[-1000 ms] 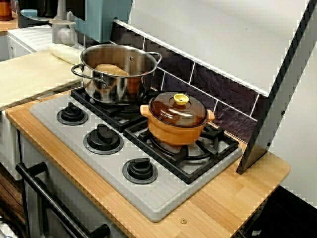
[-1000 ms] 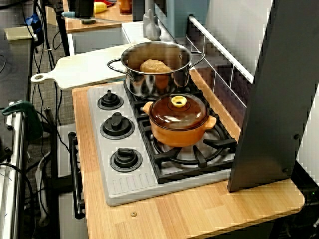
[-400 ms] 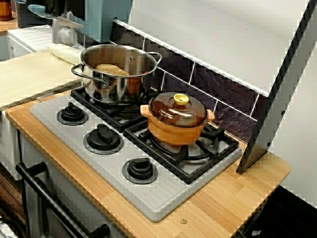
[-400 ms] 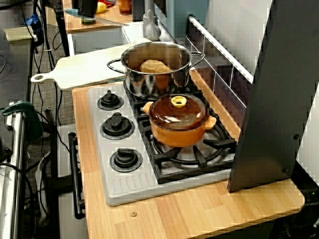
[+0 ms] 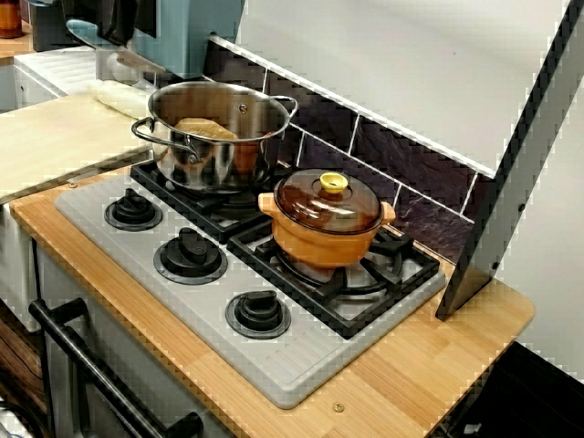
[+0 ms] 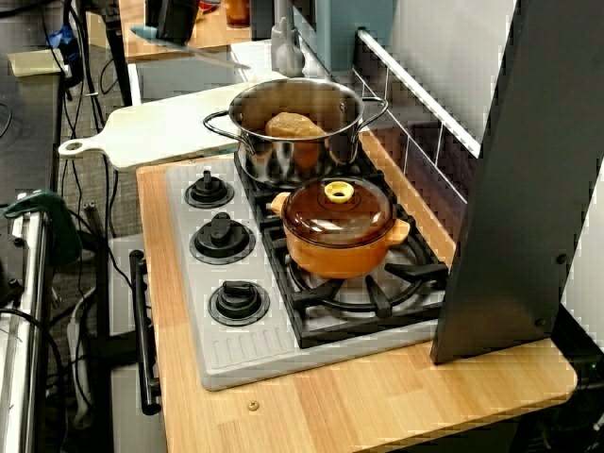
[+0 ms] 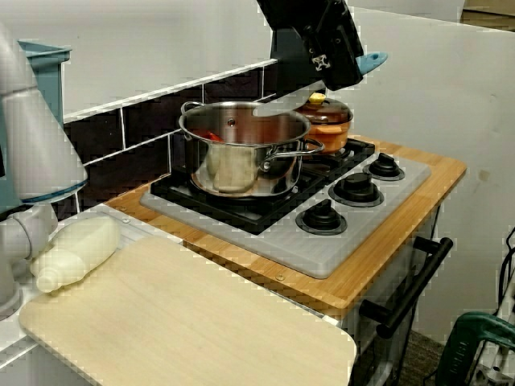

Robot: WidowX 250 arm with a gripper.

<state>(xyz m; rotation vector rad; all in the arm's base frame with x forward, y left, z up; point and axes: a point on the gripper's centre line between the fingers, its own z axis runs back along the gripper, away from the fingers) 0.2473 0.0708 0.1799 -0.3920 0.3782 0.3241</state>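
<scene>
— What's the setting?

— A kitchen corner. In the view across the stove front, a wooden bench (image 5: 429, 365) runs under a dark tiled backsplash (image 5: 401, 160) on its far side. A grey gas stove (image 5: 274, 365) sits on the bench, with three black knobs (image 5: 190, 253) in a row along its near edge. To the left lies a pale cutting board (image 7: 185, 322), and a white bottle (image 7: 76, 249) rests on its side at that board's far edge.

— And on the burners?

— A steel pot (image 5: 196, 160) stands on the far left burner with a tan lump of food (image 5: 205, 129) inside. To its right sits an orange casserole (image 5: 324, 239) under a brown glass lid (image 5: 328, 208) topped by a yellow knob (image 5: 333, 182).

— What's in hand?

— A spatula (image 7: 283, 102), with a flat silver blade and a light blue handle.

— How does the pincer stand?

— The pincer (image 7: 326, 68) is clamped on the spatula's middle. In the view from the cutting board, the handle end pokes out of one side of the black fingers and the blade slants down out of the other.

— Where does that put the spatula?

— Up in the air, touching nothing else. In the view along the stove from its end, it hangs left and far of the steel pot, above the rim, towards the cutting board. It is well apart from the orange casserole.
</scene>
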